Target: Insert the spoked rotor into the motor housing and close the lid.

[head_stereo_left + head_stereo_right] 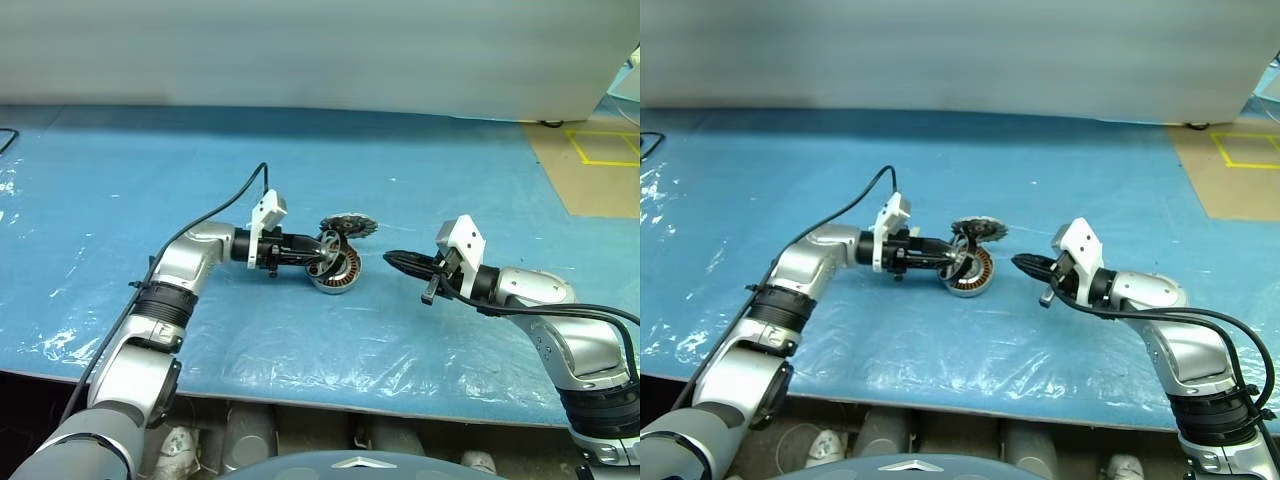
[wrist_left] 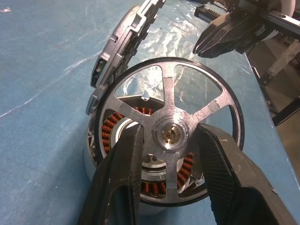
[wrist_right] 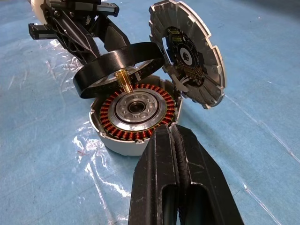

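Right hand (image 1: 1028, 264) closed, empty, at housing's 3 o'clock. Left hand (image 2: 168, 154) grips spoked rotor (image 2: 169, 129) tilted over motor housing (image 3: 133, 115); lid (image 3: 187, 51) propped at 12. Tabletop (image 1: 120, 180) open around.

Left arm reaching in toward centre, my left gripper (image 2: 171, 140) pointing rightward, slightly down, fingers (image 2: 119, 183) spread either side of rotor (image 2: 171, 117) hub, gripping it. Right gripper (image 1: 1025, 263) closed, empty, aimed forward-left, hovering near.

Blue plastic-covered table (image 1: 120, 180), motor housing (image 3: 133, 112) resting on it, lid (image 3: 187, 51) propped upright against housing
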Robot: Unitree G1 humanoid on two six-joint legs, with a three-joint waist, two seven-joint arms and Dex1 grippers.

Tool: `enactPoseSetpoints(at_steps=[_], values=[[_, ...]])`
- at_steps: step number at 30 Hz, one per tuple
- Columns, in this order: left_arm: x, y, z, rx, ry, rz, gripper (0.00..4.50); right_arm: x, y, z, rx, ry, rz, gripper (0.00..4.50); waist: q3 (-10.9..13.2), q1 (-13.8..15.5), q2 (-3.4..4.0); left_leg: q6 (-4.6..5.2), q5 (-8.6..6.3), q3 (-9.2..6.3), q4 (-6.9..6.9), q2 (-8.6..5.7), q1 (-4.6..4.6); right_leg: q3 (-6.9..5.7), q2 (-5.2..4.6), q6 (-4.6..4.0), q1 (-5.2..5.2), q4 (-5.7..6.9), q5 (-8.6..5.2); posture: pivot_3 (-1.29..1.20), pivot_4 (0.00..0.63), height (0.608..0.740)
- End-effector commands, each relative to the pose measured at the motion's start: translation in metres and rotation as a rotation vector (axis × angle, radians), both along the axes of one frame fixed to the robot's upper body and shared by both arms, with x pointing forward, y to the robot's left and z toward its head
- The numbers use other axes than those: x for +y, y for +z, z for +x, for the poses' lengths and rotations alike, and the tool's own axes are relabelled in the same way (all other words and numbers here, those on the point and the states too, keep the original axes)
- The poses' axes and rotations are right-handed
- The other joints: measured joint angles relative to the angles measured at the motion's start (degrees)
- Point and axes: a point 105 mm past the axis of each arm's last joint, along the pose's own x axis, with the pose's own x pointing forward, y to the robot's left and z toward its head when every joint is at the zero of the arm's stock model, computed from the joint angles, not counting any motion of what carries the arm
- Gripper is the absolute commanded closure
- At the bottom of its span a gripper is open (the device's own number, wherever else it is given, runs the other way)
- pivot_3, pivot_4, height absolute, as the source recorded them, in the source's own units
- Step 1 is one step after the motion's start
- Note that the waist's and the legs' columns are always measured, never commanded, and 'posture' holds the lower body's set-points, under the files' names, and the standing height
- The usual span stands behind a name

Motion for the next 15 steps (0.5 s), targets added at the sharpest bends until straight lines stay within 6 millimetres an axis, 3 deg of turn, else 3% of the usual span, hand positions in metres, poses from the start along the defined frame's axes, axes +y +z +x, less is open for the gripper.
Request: enactPoseSetpoints(at_steps=[1, 11, 15], values=[[0.000, 0.001, 0.001, -0.018, -0.004, 0.016, 2.65, 0.006, 0.012, -0.002, -0.052, 0.030, -0.005, 4.50, 0.00, 0.00, 0.00, 0.00, 0.00, 0.00, 0.00, 0.00, 0.01, 0.00, 0.00, 0.00, 0.01, 0.00, 0.00, 0.00, 0.150, 0.740], [0.003, -0.003, 0.000, -0.011, -0.010, 0.047, 2.65, 0.005, 0.013, -0.001, -0.059, 0.029, -0.008, 4.50, 0.00, -0.01, 0.00, 0.00, 0.00, 0.00, 0.00, 0.00, 0.03, 0.01, 0.00, 0.00, 0.02, 0.00, 0.00, 0.00, 0.150, 0.740], [0.004, -0.009, 0.006, -0.040, 0.029, 0.093, 1.75, 0.005, 0.013, -0.001, -0.059, 0.028, -0.008, 4.50, 0.00, 0.00, 0.00, 0.00, 0.00, 0.00, 0.00, 0.00, 0.02, 0.01, 0.00, 0.00, 0.02, 0.00, 0.00, 0.00, 0.150, 0.740]])
